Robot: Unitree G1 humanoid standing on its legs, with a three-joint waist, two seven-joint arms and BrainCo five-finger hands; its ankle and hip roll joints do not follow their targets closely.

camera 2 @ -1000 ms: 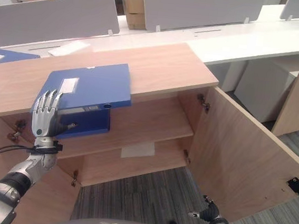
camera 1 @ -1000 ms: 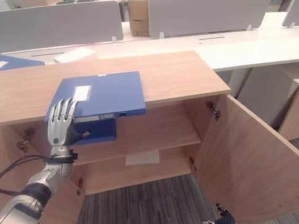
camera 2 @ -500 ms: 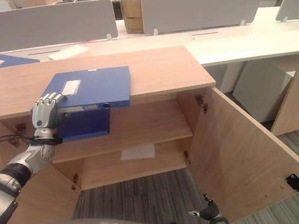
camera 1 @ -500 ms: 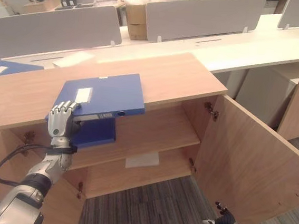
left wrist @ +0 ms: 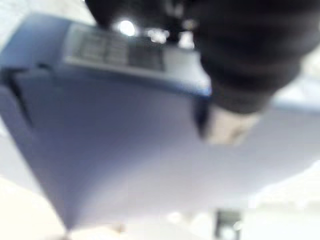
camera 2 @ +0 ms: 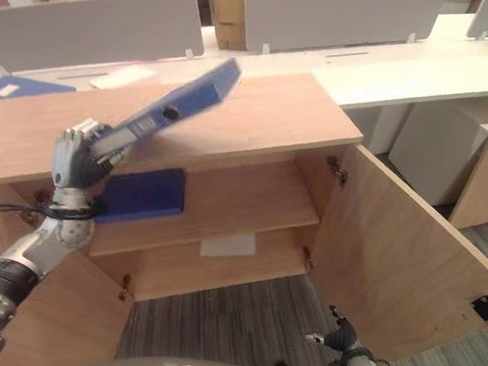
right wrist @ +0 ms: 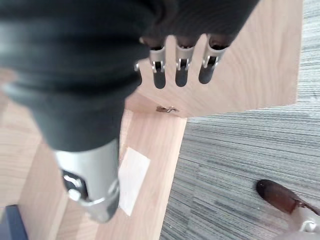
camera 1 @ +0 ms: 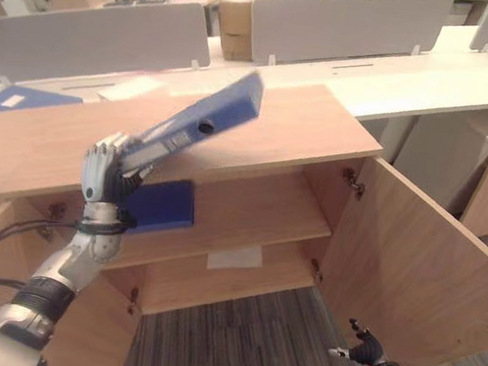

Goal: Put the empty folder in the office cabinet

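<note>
My left hand [camera 1: 102, 178] is shut on the near end of a blue folder [camera 1: 202, 125]. The folder is tilted steeply, its far end raised above the wooden cabinet top [camera 1: 319, 121]. In the left wrist view the folder's blue cover [left wrist: 125, 150] lies right against the hand. A second blue folder [camera 1: 160, 205] lies flat on the upper shelf [camera 1: 258, 215] inside the open cabinet, just below my left hand. My right hand [camera 1: 365, 361] hangs low near the floor with relaxed fingers [right wrist: 180, 65], holding nothing.
The cabinet's right door [camera 1: 409, 268] stands wide open. A white sheet [camera 1: 235, 257] lies on the lower shelf. Another blue folder [camera 1: 19, 99] rests at the far left, behind the cabinet top. Grey desk dividers [camera 1: 345, 28] and white desks stand behind.
The folder lay flat on the cabinet top, overhanging its edge. My left hand has closed on its near end and swung its far end up, uncovering the folder on the shelf.
</note>
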